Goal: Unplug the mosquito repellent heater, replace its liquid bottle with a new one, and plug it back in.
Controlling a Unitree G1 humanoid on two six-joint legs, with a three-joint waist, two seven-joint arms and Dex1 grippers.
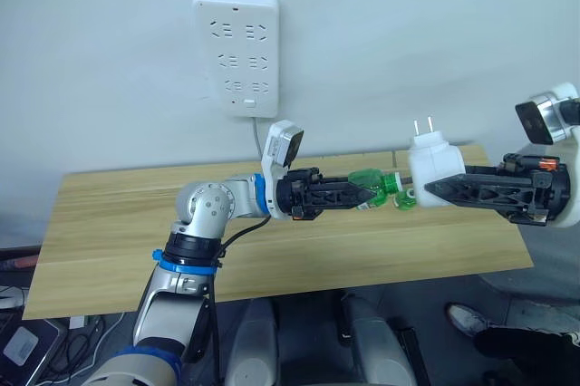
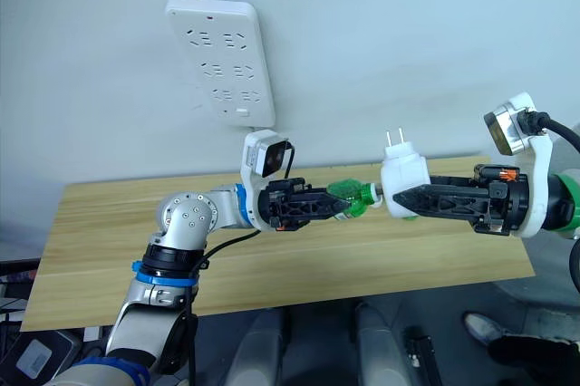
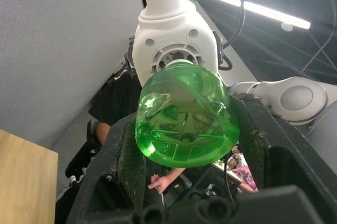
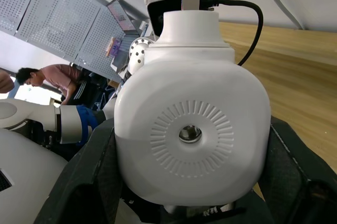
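The heater (image 1: 430,162) is already unplugged: it hangs in the air above the counter (image 1: 109,223), its two prongs pointing up, well below and to the side of the power strip (image 1: 236,48) on the wall. The right gripper (image 1: 433,188) is clamped on its white body. The left gripper (image 1: 362,194) is clamped on a green liquid bottle (image 1: 379,188), whose neck meets the heater's underside, so the two are being joined or parted; which one cannot be told. I judge the task roughly midway. If this is the old bottle, the swap remains; either way, the heater must go back into the power strip.
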